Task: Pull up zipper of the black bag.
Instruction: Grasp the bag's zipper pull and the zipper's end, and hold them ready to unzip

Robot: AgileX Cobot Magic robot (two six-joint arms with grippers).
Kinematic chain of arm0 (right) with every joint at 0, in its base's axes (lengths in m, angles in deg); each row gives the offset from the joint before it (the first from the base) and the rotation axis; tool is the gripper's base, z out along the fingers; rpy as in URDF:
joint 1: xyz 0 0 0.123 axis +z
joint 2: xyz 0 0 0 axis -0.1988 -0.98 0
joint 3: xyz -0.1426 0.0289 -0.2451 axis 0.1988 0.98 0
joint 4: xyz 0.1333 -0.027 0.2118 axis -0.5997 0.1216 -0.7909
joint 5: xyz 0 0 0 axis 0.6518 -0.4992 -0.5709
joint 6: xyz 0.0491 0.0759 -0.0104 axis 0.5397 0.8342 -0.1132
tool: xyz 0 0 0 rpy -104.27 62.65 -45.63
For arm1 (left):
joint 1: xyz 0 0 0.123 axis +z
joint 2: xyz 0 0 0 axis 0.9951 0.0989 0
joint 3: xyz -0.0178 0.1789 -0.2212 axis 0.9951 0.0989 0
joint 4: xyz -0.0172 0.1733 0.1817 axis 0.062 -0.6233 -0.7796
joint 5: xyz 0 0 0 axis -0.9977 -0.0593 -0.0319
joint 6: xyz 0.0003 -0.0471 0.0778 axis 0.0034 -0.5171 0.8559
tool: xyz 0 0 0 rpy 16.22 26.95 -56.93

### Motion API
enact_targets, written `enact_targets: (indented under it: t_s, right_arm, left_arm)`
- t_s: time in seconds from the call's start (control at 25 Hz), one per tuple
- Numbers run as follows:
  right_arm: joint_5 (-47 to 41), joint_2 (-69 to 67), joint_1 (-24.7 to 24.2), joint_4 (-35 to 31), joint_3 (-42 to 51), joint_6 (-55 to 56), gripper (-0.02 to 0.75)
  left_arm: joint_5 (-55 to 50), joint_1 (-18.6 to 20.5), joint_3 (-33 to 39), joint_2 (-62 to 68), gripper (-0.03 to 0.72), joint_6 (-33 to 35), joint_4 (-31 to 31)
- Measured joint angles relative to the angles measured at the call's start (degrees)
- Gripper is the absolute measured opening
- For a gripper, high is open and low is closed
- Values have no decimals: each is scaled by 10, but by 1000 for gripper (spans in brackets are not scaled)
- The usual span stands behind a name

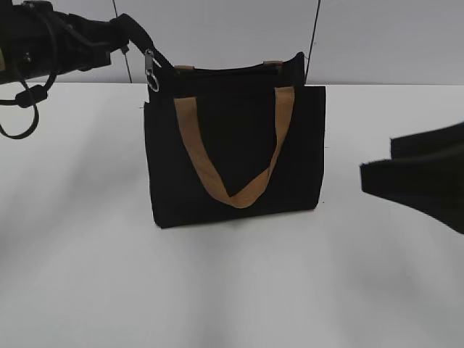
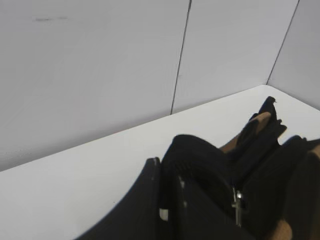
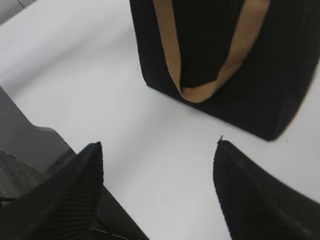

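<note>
The black bag (image 1: pixel 239 156) stands upright on the white table, its tan strap handle hanging down the front. My left gripper (image 1: pixel 134 32) is at the bag's top left corner, shut on the end of the black zipper track, which it holds pulled up and to the left. The silvery zipper pull (image 1: pixel 152 71) hangs just below the fingers at that corner; it also shows in the left wrist view (image 2: pixel 238 205), right of my left gripper (image 2: pixel 165 167). My right gripper (image 1: pixel 377 163) is open and empty, right of the bag and apart from it. In the right wrist view the bag (image 3: pixel 280 75) stands beyond its fingers (image 3: pixel 159 145).
The white table (image 1: pixel 232 290) runs to a grey panelled wall (image 1: pixel 391 36) close behind the bag. The left arm's cables (image 1: pixel 22 101) hang at the far left.
</note>
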Motion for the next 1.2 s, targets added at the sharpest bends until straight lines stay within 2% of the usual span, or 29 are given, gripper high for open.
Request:
enact_targets:
  t_s: [0.08, 0.2, 0.32, 0.56, 0.84, 1.2]
  right_arm:
    - [15, -67, 6, -98, 0, -96, 522]
    - [24, -147, 37, -211, -21, -216, 522]
    - [30, -233, 78, -258, -72, -280, 522]
    - [63, -367, 147, -268, -197, -310, 522]
    - [69, -492, 206, -249, -327, -310, 522]
    - [69, -611, 237, -247, -444, -268, 522]
  left_arm:
    - [-5, 0, -10, 0, 11, -7, -1]
    - [-11, 0, -19, 0, 11, -16, -2]
    - [-13, -1, -20, 0, 11, -27, -5]
    - [-17, -3, -20, 0, 11, -31, -5]
    - [-18, -3, -20, 0, 11, -32, -5]
    - [-18, -3, -20, 0, 11, -44, -5]
